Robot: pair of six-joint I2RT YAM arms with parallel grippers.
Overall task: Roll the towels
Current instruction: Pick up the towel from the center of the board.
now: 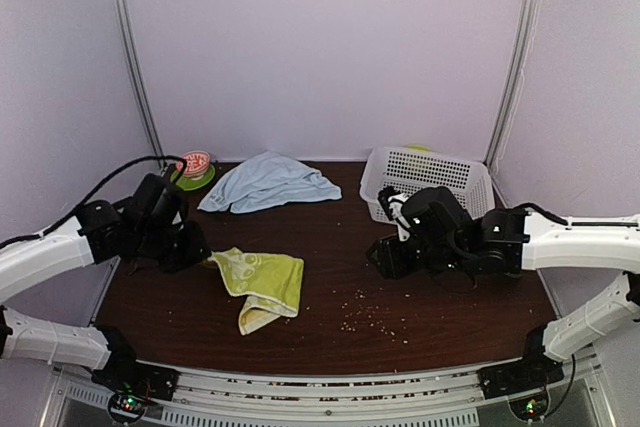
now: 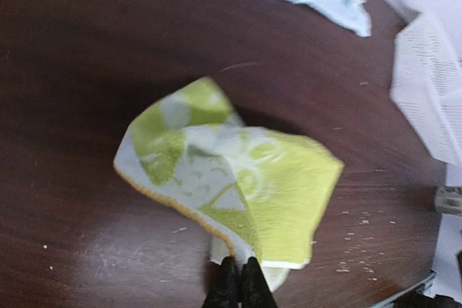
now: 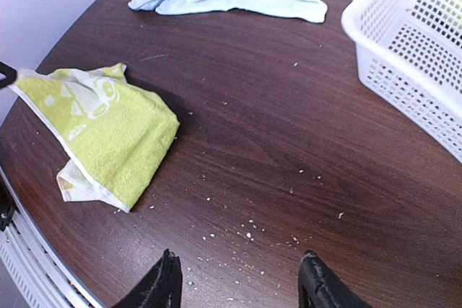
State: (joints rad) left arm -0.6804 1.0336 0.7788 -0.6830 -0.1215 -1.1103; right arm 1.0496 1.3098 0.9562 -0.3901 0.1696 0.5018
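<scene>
The dark wooden worktop (image 1: 330, 247) carries everything. At its back right stands a white mesh basket (image 1: 445, 169). The blue towel (image 1: 268, 182), the larger of the two, lies rumpled at the back centre, well apart from both arms and not yet rolled. The green towel (image 1: 262, 282) sits nearer the front, left of centre, folded over on itself in a loose heap, one corner lifted off the wood.

The left end effector (image 2: 240, 268) is clenched, grasping the green towel by a thin bit of its hem. The right end effector (image 3: 242, 279) is released, with its jaws wide apart and nothing between them, well above bare wood between the green towel and the basket. A small green dish (image 1: 193, 175) rests at the back left, just beside the blue towel. Pale crumbs (image 1: 365, 317) are scattered across the front, right of the green towel.

The main risk, as I judge it, is the pinch: so little cloth is caught that a pull could slip it free. The towel is also doubled and uneven, so rolling it before spreading it flat would likely give a lopsided, loose roll. Dragging it rightward would sweep it through the crumbs, and a wide swing by the right arm could nudge the basket.
</scene>
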